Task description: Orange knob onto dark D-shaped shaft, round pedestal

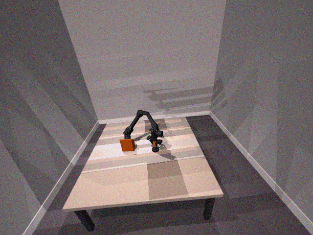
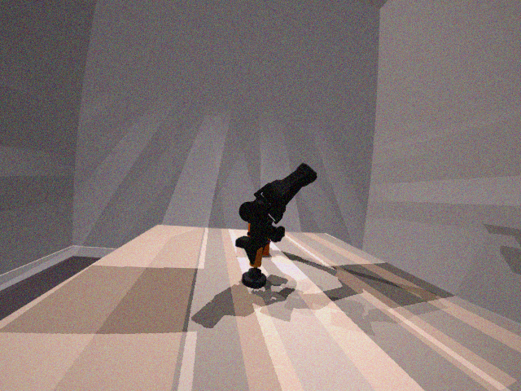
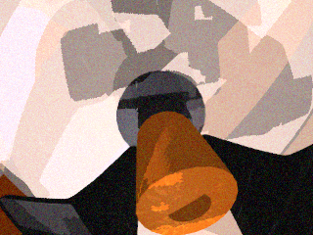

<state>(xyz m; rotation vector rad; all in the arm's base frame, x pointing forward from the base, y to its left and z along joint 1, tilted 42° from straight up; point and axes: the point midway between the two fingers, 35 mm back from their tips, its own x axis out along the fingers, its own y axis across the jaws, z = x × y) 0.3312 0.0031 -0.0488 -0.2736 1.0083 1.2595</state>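
Note:
The orange knob (image 1: 154, 144) (image 2: 257, 257) (image 3: 171, 147) is between the fingers of my gripper (image 1: 154, 143) (image 2: 256, 252) (image 3: 168, 147), which is shut on it. The knob looks tilted in the exterior view. Its lower end is just above the round dark pedestal (image 1: 155, 149) (image 2: 253, 281) (image 3: 128, 128), with a short dark stretch between them. In the wrist view the knob covers part of the pedestal and a dark shape on it. The shaft's flat side is hidden, and I cannot tell whether the shaft's tip is inside the knob's hole.
A larger orange block (image 1: 127, 145) (image 2: 266, 248) stands on the table (image 1: 113, 182) (image 2: 138, 358) near the arm's base, left of the pedestal in the top view. It is partly behind the gripper in the exterior view. Bands of light and shadow cross the table.

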